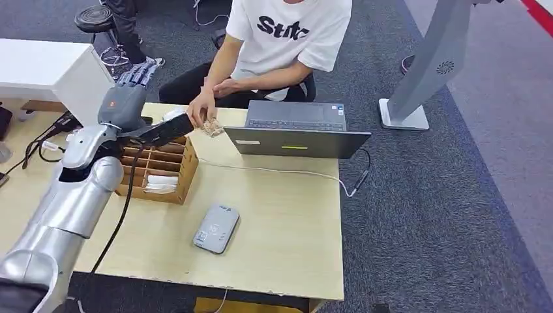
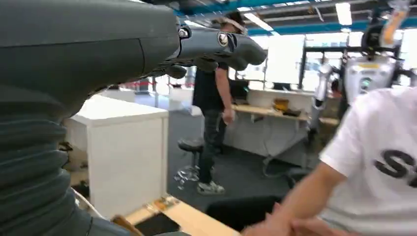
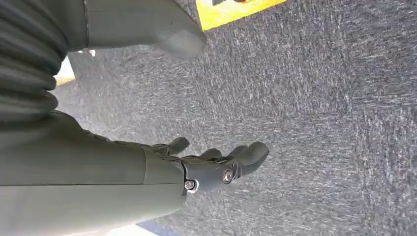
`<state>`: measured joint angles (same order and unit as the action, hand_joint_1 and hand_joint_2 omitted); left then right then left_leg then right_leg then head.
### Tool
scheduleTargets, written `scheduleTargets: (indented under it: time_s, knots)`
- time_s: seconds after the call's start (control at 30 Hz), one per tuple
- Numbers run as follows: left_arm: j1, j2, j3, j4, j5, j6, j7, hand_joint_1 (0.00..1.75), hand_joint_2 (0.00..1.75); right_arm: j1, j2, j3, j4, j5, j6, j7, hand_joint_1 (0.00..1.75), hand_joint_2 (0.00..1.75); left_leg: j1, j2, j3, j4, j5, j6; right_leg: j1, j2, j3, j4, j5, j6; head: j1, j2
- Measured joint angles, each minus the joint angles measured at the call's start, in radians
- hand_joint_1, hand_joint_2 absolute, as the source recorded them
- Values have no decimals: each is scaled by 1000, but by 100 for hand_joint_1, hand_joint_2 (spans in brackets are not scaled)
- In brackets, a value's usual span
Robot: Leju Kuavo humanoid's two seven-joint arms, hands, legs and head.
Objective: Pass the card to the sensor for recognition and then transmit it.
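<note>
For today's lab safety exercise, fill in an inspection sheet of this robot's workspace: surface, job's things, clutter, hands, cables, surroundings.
Surface: light wooden table, mostly bare near the front.
Job's things: grey card reader lying flat; wooden box with compartments, white cards in one; a person's hand holds something small at the box's far corner.
Clutter: open laptop.
Hands: left hand raised beyond the box, fingers extended, holding nothing; right hand hanging over carpet, fingers loosely curled, holding nothing.
Cables: white cable across the table; black cable along the left arm.
Surroundings: seated person, white cabinet, stool.
</note>
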<state>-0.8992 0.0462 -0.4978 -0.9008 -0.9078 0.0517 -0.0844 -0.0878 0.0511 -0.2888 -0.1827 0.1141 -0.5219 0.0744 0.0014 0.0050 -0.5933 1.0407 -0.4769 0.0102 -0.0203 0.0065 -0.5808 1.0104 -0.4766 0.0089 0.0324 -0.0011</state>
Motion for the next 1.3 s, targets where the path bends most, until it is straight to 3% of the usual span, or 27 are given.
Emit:
scheduleTargets:
  time_s: [0.17,0.3,0.63,1.0,1.3]
  knots:
    - [54,26,-23,-179,157,-178,-29,0,175,8,0,-24,0,-10,-3,-5,0,175,0,0,0,0,0,0,0,0,0,0,0,0,0,0]
    - [82,74,-81,-313,224,-231,-27,0,175,9,0,-38,0,-10,-3,-7,0,175,0,0,0,0,0,0,0,0,0,0,0,0,0,0]
    - [145,238,-192,-517,278,-240,-22,0,175,15,0,-70,0,-10,-5,-11,0,175,0,0,1,-1,0,0,0,0,0,0,0,0,0,0]
    - [191,403,-204,-574,335,-255,10,0,175,18,0,-79,0,2,-8,-6,0,175,0,1,1,-1,0,0,0,1,0,0,0,0,0,0]
    - [277,518,-236,-572,242,-247,31,0,175,19,0,-79,-1,22,-5,7,0,175,0,1,1,-1,0,0,0,1,0,0,0,0,0,0]
